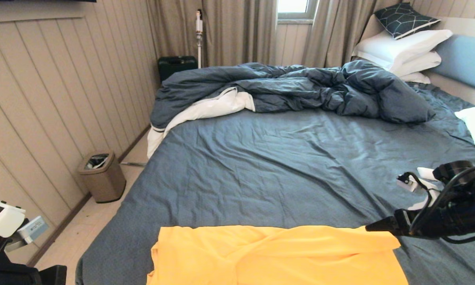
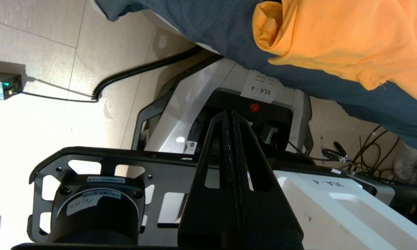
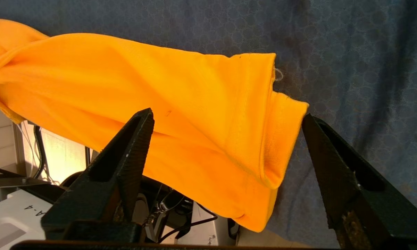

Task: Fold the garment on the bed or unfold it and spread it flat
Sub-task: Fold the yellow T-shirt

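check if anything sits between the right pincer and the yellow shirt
Nothing visible does. The right pincer is open directly at the folded end of the garment, its fingers standing on either side of the cloth. The left pincer is shut, off the bed's near edge.

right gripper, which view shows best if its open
The right wrist view: the right gripper stands open, its fingers spread on either side of the T-shirt edge. The head view shows only its dark tip at the T-shirt's corner. The left wrist view does not show it.
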